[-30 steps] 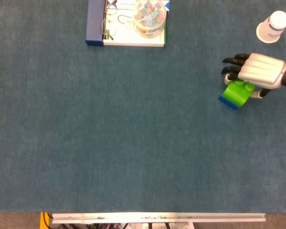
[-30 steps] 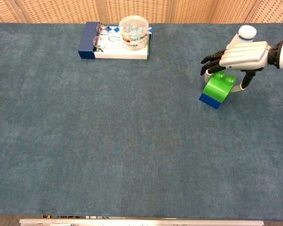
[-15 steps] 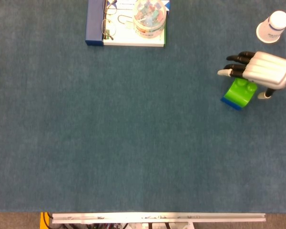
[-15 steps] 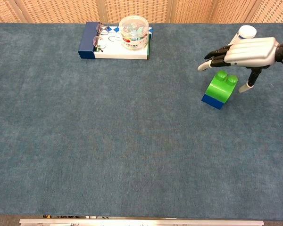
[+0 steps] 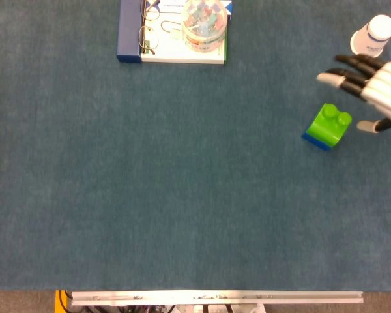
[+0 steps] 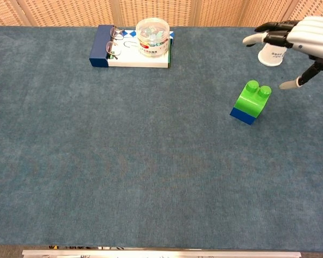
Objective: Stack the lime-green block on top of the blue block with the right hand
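- The tabletop [image 6: 124,172], covered in blue felt, lies bare in front of the block stack
- The lime-green block [image 6: 251,98] sits on the blue block [image 6: 244,114], studs up; the pair leans a little, yet the upper piece appears seated, so the stacking looks done
- The right hand [image 6: 307,33] hovers above and to the right of the stack, apart from it, fingers spread wide and holding nothing; judged from that, it has let go and only needs to clear away without knocking the top block
- Behind the stack and close to the hand stands a white bottle with a white cap, a thing the hand could brush
- Far to the left of the stack a book [image 6: 130,49] carries glasses [image 6: 114,42] and a clear round tub [image 6: 152,36]
- The left hand is in neither view
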